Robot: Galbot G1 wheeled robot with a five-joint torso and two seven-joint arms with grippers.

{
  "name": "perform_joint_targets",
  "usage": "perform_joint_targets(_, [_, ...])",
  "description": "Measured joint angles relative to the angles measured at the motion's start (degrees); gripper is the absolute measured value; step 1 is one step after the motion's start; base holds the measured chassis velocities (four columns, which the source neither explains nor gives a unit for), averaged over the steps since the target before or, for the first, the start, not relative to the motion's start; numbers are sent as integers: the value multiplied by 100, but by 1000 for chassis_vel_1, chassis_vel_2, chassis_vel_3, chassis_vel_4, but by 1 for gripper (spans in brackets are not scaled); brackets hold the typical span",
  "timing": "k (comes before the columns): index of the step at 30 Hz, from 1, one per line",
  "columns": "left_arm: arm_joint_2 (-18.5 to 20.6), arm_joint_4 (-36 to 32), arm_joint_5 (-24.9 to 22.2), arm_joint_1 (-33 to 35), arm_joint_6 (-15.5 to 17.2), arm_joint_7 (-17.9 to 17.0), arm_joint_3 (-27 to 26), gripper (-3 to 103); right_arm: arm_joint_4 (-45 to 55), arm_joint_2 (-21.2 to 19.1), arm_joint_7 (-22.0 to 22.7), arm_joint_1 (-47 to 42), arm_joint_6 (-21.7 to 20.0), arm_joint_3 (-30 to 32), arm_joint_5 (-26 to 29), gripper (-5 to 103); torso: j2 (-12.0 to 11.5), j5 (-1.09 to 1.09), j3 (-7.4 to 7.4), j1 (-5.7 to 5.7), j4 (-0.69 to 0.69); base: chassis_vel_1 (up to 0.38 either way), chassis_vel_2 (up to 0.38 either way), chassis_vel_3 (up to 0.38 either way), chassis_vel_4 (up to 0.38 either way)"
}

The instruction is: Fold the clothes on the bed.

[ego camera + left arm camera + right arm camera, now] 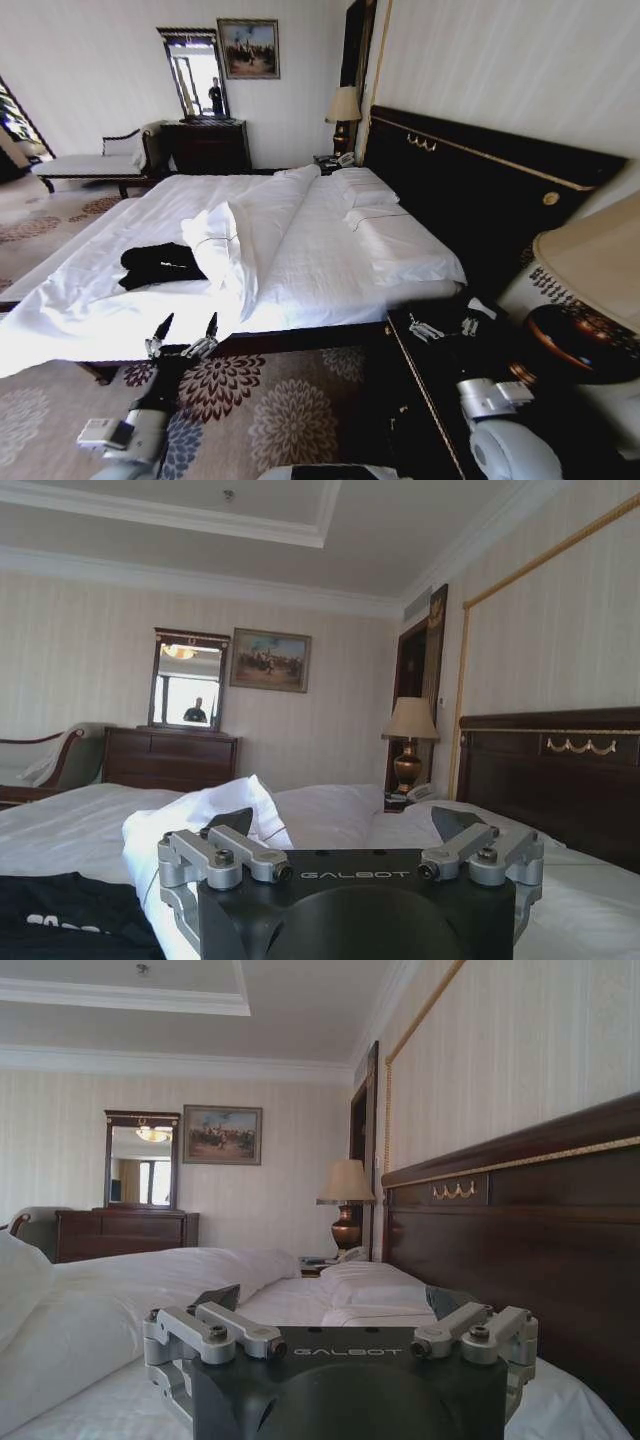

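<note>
Left hand (183, 330), fingers spread and empty, is held at the white-sheeted bed's (330, 265) near edge; the crumpled black cotton T-shirt (162, 265) lies just beyond it, long axis crosswise. Right hand (340, 1305), likewise open and empty, is farther off.

Striped pale walls (480, 60), floral carpet (290, 420), dark dresser (205, 145).

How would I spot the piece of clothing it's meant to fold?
Find the big white bed with the dark headboard. On the side nearest the robot, beside the folded-back duvet, lies a bunched black T-shirt. It is the only dark thing on the white sheets, with small white lettering, just beyond the open left hand.
</note>
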Motion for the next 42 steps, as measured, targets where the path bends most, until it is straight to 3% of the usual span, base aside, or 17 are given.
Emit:
perform_joint_targets(10, [21,-10,94,31,6,10,-18,100,-166,-150,-9,165,-50,-88,243,100,0,-1,0,1,1,-115,127,126,-116])
perform_joint_targets(42, [-38,25,200,37,-52,-12,-16,100,-151,40,-230,51,82,-166,80,100,-1,-2,0,1,1,-110,109,112,-111])
